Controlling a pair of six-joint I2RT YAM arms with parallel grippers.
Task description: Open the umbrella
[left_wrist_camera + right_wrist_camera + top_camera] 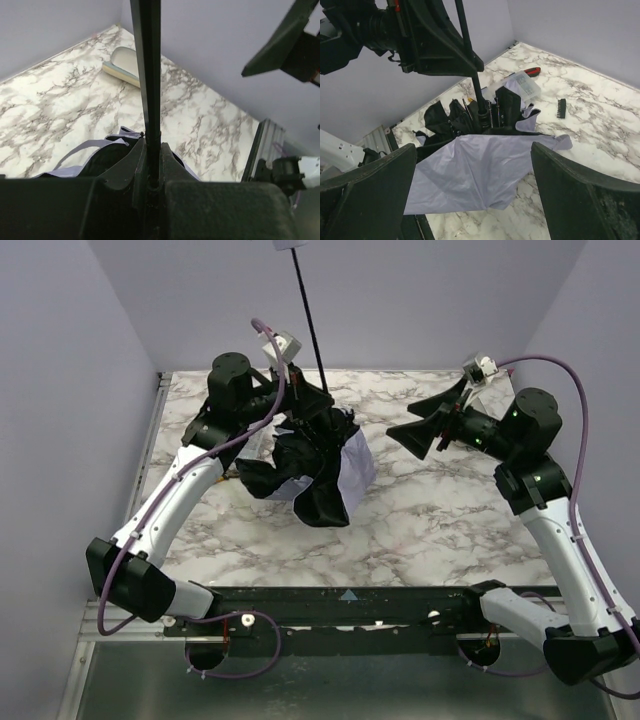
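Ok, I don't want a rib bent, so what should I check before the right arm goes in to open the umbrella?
1. Left gripper shut on the shaft: ok.
2. Right gripper open, apart from the umbrella: ok.
3. Shaft drawn out: ok, long and bare above the grip.
4. Folds of the canopy free of snags: cannot tell, crumpled around the shaft.
5. Room around canopy: not ok, clear box close beside it.

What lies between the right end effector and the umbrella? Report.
Only bare marble tabletop separates the right end effector from the pale-and-black folding umbrella, top view.
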